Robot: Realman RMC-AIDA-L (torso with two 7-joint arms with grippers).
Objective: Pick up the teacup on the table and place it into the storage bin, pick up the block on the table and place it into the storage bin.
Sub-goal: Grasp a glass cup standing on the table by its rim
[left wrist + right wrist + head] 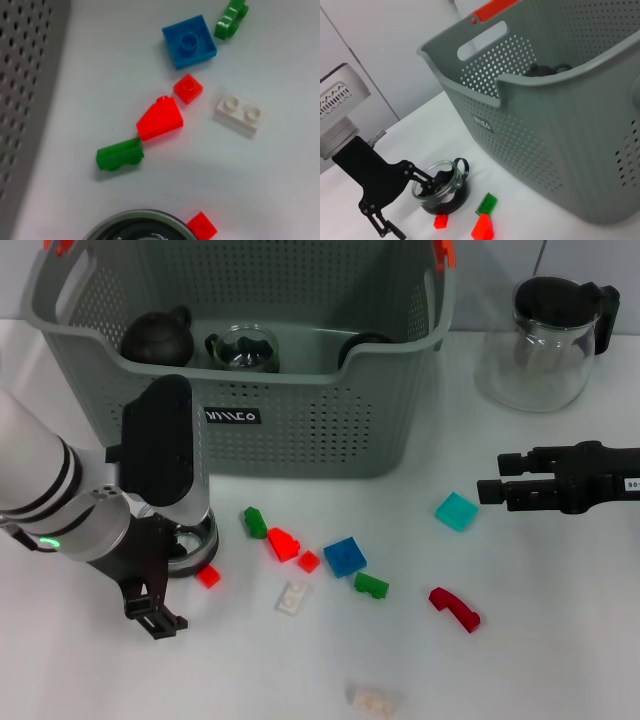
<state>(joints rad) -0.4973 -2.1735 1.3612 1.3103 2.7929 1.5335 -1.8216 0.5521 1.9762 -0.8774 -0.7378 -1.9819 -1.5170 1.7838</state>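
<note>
- the step in hand looks like the first one, picking up the small clear glass teacup with a dark base and loop handle (pixel 441 189); it stands on the white table (pixel 520 660) just in front of the large grey perforated plastic storage bin (pixel 300 430), towards the bin's left end.
- the left gripper (pixel 426 185) is down at the cup, one black finger reaching inside the rim and its linkage outside the wall, so it seems to straddle the glass; it is wide open, not yet pinching the wall.
- the cup sits on the table, not lifted, with a tiny red square block (pixel 440 221) just beside its base.
- next move, as i judge it: close the grip on the wall, lift straight up until the cup is above the bin's front rim, then carry it over and lower it in beside the dark round pot (pixel 157 337) and glass cup (pixel 243 348) lying there.
- the right gripper (pixel 492 487) hangs well off the bin's right corner, near a turquoise square block (pixel 456 511), holding nothing; how far its fingers are parted is not readable.
- the blocks, among them a blue square block (pixel 189 41) and a red wedge block (pixel 159 119), lie scattered in front of the bin, untouched.
</note>
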